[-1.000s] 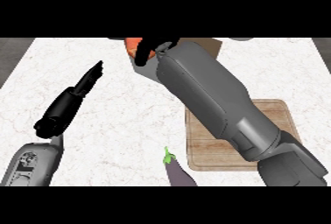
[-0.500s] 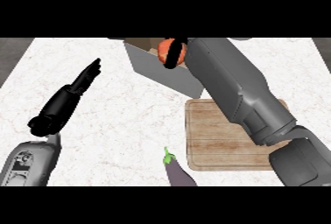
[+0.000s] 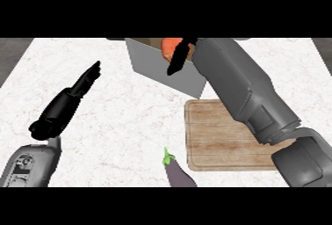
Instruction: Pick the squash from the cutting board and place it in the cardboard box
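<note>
The orange squash (image 3: 169, 45) shows at the top of the head view, over the open top of the cardboard box (image 3: 163, 68). My right hand (image 3: 179, 56) is curled round it, its black fingers hanging in front of the squash and hiding part of it. The wooden cutting board (image 3: 217, 141) lies bare at the lower right, partly under my right forearm. My left hand (image 3: 65, 104) rests open at the left, fingers straight and pointing away, with nothing in it.
A purple eggplant (image 3: 178, 172) with a green stem lies at the lower edge, just left of the board. The white marble counter (image 3: 123, 127) stretches between my left arm and the board. The box stands behind the board's far left corner.
My right arm has swung rightward with the squash, so that the squash now sits over the box opening, and more of the box's wall shows. The left hand has stayed put.
</note>
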You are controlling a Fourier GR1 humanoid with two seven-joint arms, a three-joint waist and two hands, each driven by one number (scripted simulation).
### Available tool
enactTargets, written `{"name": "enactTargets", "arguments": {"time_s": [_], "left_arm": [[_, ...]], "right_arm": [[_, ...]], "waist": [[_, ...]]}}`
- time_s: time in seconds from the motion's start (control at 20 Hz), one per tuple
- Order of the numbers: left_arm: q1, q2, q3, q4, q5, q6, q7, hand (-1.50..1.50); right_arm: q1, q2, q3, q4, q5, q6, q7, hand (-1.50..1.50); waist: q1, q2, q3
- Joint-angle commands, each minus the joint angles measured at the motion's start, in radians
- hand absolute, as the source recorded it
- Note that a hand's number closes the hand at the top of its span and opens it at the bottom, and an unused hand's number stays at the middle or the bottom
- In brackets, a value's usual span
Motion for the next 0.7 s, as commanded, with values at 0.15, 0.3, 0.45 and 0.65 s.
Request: {"name": "enactTargets", "arguments": {"time_s": [0.15,0.3,0.45,0.65], "left_arm": [[0.022,-0.004,0.004,0.003,0.001,0.003,-0.007,0.0],[0.021,-0.014,-0.014,-0.009,-0.013,0.009,0.0,0.0],[0.0,-0.002,0.004,-0.034,0.005,-0.002,0.029,0.0],[-0.011,-0.028,-0.019,-0.018,-0.02,0.015,0.026,0.0]], "right_arm": [[0.023,0.031,-0.337,-0.106,-0.304,-0.222,-0.112,-1.5],[0.042,0.031,-0.451,-0.094,-0.406,-0.264,-0.118,-1.5],[0.108,0.017,-0.499,-0.062,-0.436,-0.303,-0.197,-1.5],[0.093,-0.082,-0.548,-0.01,-0.461,-0.256,-0.259,-1.5]], "waist": [[-0.003,0.002,0.004],[-0.001,0.004,0.002],[-0.001,0.003,0.001],[0.008,0.009,0.0]]}}
